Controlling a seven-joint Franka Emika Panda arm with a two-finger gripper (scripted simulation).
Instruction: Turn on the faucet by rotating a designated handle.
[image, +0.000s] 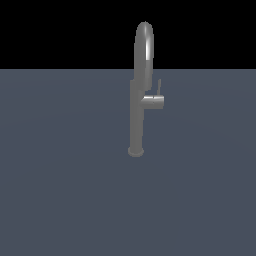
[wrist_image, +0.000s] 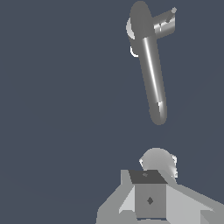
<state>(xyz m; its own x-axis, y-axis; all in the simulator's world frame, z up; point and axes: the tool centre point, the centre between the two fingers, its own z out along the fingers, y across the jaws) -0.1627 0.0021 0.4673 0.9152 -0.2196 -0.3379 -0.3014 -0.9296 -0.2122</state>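
The faucet (image: 136, 120) stands upright on the grey floor, a slim metal column with a round base flange and a high arched spout. The handle (image: 159, 86) is a thin short lever rising from a stubby cylinder (image: 154, 101) on the column's side, toward the exterior view's right. In the wrist view I look down on the faucet (wrist_image: 153, 74); the handle's tip (wrist_image: 173, 9) shows at the cylinder's end. My gripper (wrist_image: 148, 183) shows only as grey blocks at the frame's edge, well apart from the faucet. Its jaws are not clear. It is out of the exterior view.
The flat grey floor (image: 60, 190) spreads all around the faucet. Black background lies beyond its far edge. No other objects show.
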